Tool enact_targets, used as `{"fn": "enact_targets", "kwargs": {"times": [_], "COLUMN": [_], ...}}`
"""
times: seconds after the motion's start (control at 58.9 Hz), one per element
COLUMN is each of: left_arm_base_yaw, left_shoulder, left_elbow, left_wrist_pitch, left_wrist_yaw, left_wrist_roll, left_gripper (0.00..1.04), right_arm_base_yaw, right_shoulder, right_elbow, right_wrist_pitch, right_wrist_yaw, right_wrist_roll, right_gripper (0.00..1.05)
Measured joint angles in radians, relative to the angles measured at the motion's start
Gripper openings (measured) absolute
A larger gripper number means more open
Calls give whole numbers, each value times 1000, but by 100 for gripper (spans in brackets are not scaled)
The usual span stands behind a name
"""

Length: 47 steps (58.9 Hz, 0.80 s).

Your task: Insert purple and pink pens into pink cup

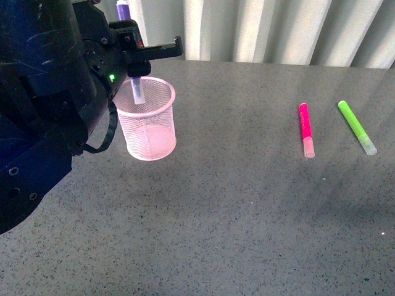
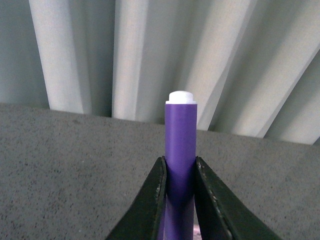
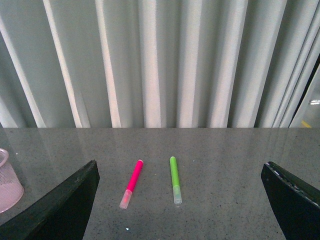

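Note:
My left gripper point(image 1: 137, 60) is shut on the purple pen point(image 2: 180, 150), which stands upright with its pale cap end dipping into the pink cup point(image 1: 148, 126) at the table's back left. In the left wrist view both black fingers point(image 2: 150, 200) press the purple barrel. The pink pen point(image 1: 306, 129) lies flat on the table at the right, cap toward me, and shows again in the right wrist view point(image 3: 131, 183). My right gripper point(image 3: 180, 200) is open and empty, well back from the pink pen.
A lime-green marker point(image 1: 357, 126) lies just right of the pink pen, and the right wrist view shows the green marker point(image 3: 174, 179) too. Pleated pale curtains point(image 1: 278, 28) hang behind the grey speckled table point(image 1: 234, 216).

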Motion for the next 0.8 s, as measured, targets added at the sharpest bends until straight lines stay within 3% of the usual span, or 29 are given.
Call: {"fn": "enact_targets", "kwargs": {"times": [0.323,0.476,0.68,0.798], "left_arm_base_yaw": [29,59,132,158], "left_shoulder": [-140,-317,-611,-720], "left_elbow": [-78,-114,-198,-231], "left_wrist_pitch": [-179,-494,-977,-1093], "left_wrist_yaw": [41,125,298,312], "left_wrist_roll": [-29,-38,16,24], "left_gripper": [71,98,98,98], "right_arm_base_yaw": [0,0,0,0], "right_shoulder": [0,0,0,0], "right_elbow": [0,0,0,0], "right_wrist_pitch": [0,0,0,0], "right_wrist_yaw": [0,0,0,0], "right_wrist_roll": [0,0,0,0], "right_gripper": [98,98,98,98]}}
